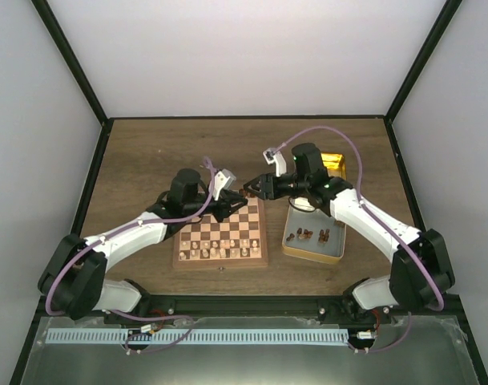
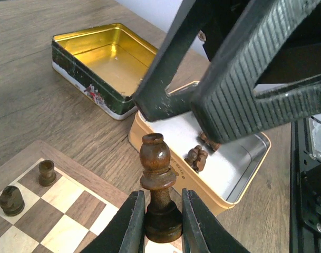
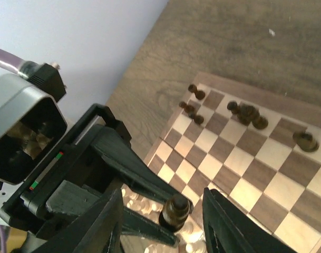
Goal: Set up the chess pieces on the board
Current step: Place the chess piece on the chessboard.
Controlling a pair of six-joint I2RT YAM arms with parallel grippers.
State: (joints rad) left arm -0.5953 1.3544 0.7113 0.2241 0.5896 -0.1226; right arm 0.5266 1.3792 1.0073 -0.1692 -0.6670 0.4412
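Observation:
My left gripper [image 2: 161,224] is shut on the base of a dark brown chess piece [image 2: 159,179], held upright over the far right corner of the board [image 2: 65,196]. My right gripper [image 3: 165,211] is open, its fingers just above that piece's top [image 3: 175,210], not touching it. In the top view the two grippers, left [image 1: 232,205] and right [image 1: 251,191], meet at the board's [image 1: 219,263] far right corner. Several dark pieces [image 3: 244,112] stand on the far rows. More dark pieces [image 1: 308,236] lie in the cream tin [image 1: 292,250].
An open gold tin [image 1: 336,164] sits behind the cream tin, also in the left wrist view [image 2: 105,58]. Pale cream chessmen [image 1: 215,251] fill the board's near rows. The right gripper's fingers [image 2: 255,79] loom close above the left gripper.

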